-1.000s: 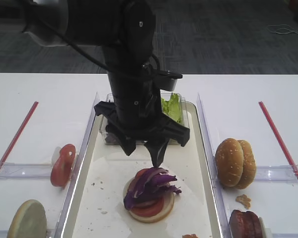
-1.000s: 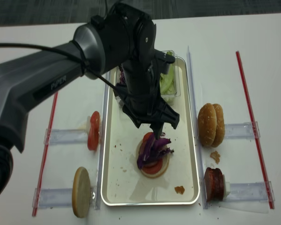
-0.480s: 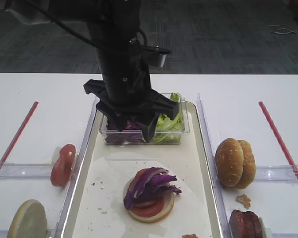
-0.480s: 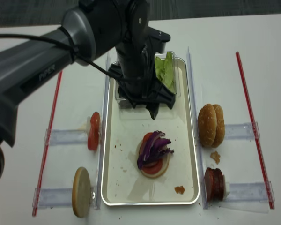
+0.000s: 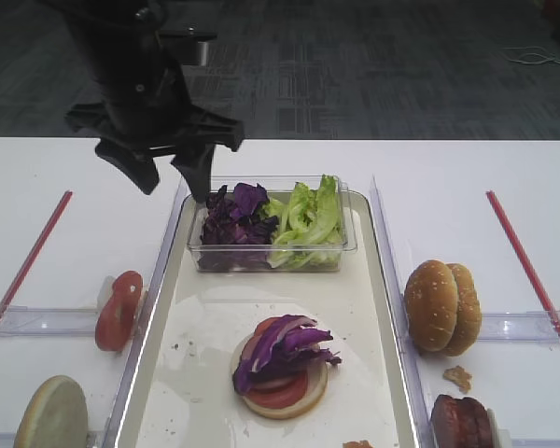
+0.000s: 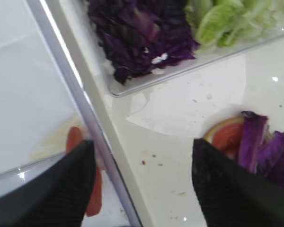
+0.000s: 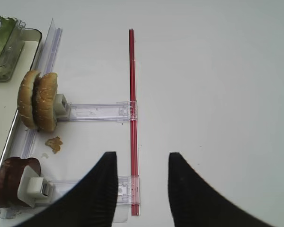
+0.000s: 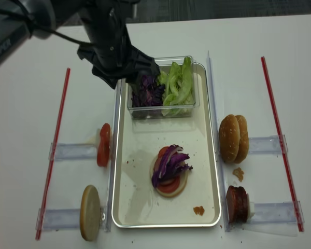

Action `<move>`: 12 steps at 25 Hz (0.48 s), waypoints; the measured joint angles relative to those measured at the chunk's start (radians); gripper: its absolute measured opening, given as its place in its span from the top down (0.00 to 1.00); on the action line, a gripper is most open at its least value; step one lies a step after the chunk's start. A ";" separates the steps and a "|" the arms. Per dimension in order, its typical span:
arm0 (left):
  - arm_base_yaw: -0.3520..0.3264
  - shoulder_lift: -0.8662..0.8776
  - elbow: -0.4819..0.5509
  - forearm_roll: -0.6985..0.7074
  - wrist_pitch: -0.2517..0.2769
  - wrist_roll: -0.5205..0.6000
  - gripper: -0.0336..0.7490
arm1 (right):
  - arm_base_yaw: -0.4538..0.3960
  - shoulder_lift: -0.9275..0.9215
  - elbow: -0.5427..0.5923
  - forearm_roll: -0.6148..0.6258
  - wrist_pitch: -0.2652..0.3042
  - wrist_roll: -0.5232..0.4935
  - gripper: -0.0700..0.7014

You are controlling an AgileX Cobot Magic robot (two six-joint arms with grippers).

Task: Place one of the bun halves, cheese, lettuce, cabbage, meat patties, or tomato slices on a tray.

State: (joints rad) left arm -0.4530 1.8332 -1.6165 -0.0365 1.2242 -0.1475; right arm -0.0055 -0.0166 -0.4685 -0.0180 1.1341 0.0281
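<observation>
On the cream tray [image 5: 205,313] [image 8: 140,205] lies a bun half topped with a tomato slice and purple cabbage [image 5: 282,353] [image 8: 170,165] [image 6: 262,149]. My left gripper [image 5: 173,184] [image 8: 125,78] [image 6: 142,158] hangs open and empty over the tray's back left rim, apart from the stack. My right gripper [image 7: 139,161] is open and empty above the table, over a red strip [image 7: 132,123]; the overhead views do not show it. Right of the tray stand bun halves [image 5: 441,306] [image 7: 38,101] and meat patties [image 5: 462,422] [image 7: 12,182].
A clear box [image 5: 198,252] at the tray's far end holds more cabbage [image 5: 233,213] [image 6: 142,38] and lettuce [image 5: 308,213] [image 6: 222,23]. Left of the tray stand tomato slices [image 5: 119,308] [image 8: 103,145] and a bun half [image 5: 51,415]. Clear holders and red strips flank both sides.
My left gripper has risen from just above the stack and swung back and left past the clear box. The cabbage stays on the stack.
</observation>
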 joint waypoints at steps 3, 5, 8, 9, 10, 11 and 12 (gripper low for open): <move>0.057 -0.013 0.000 0.007 0.002 0.005 0.43 | 0.000 0.000 0.000 0.000 0.000 0.000 0.55; 0.089 -0.016 0.000 0.009 0.004 0.008 0.43 | 0.000 0.000 0.000 0.000 0.000 0.000 0.57; 0.138 -0.016 0.000 0.014 0.004 0.017 0.43 | 0.000 0.000 0.000 0.000 0.000 0.000 0.59; 0.151 -0.016 0.000 0.021 0.004 0.022 0.43 | 0.000 0.000 0.000 0.000 0.000 0.000 0.60; 0.166 -0.016 0.000 0.036 0.004 0.027 0.43 | 0.000 0.000 0.000 0.000 0.000 0.000 0.61; 0.183 -0.016 0.000 0.036 0.004 0.031 0.43 | 0.000 0.000 0.000 0.000 0.000 0.000 0.62; 0.197 -0.016 0.000 0.049 0.004 0.036 0.43 | 0.000 0.000 0.000 0.000 0.000 0.000 0.63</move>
State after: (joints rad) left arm -0.2558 1.8169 -1.6165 0.0121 1.2284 -0.1119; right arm -0.0055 -0.0166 -0.4685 -0.0180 1.1341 0.0281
